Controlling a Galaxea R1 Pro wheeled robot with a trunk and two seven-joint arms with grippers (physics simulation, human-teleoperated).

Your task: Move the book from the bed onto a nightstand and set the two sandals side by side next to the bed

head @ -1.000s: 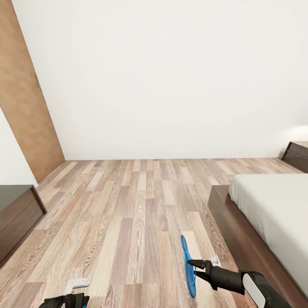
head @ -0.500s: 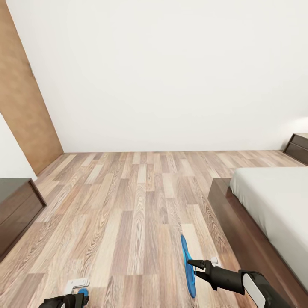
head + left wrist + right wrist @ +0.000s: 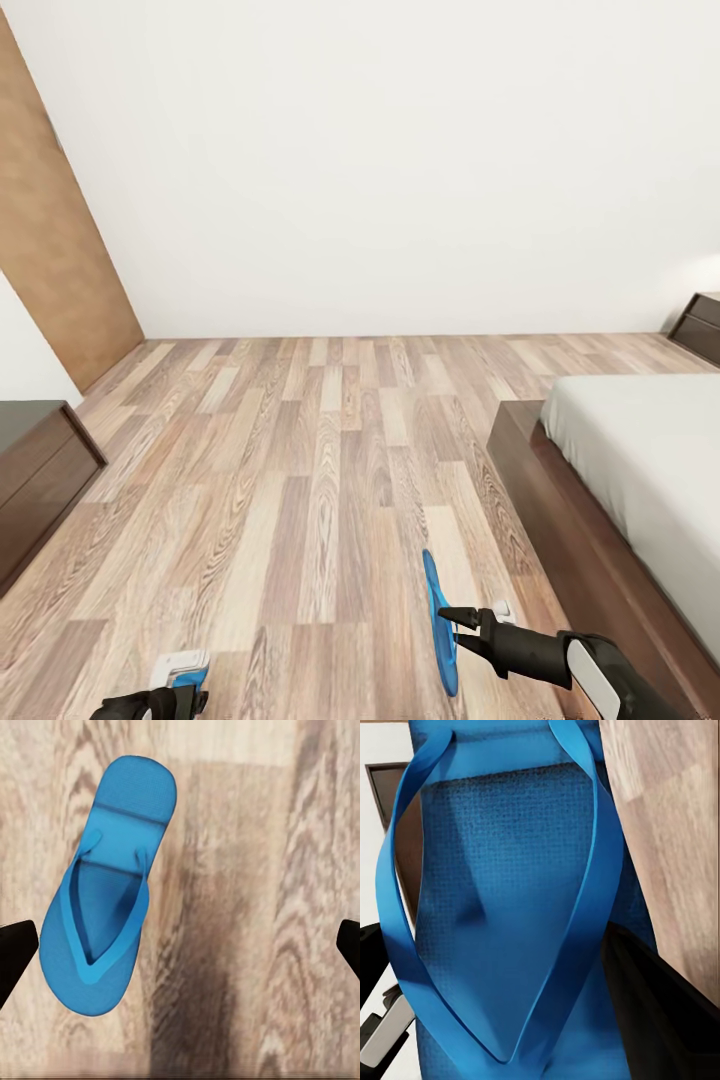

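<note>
The right hand (image 3: 452, 628) pinches a flat bright blue flip-flop sandal (image 3: 437, 620) edge-up beside the dark-brown wooden bed (image 3: 560, 540), while the left hand (image 3: 180, 945) hangs spread above a second blue sandal (image 3: 105, 885).

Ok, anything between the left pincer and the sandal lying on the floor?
Nothing visible. In the left wrist view the sandal on the floor lies flat on bare floor planks, between the open left pincer fingertips, toward one side.

Bed (image 3: 640, 470) at right, cabinet (image 3: 35, 480) left, floor (image 3: 320, 480) between.
</note>
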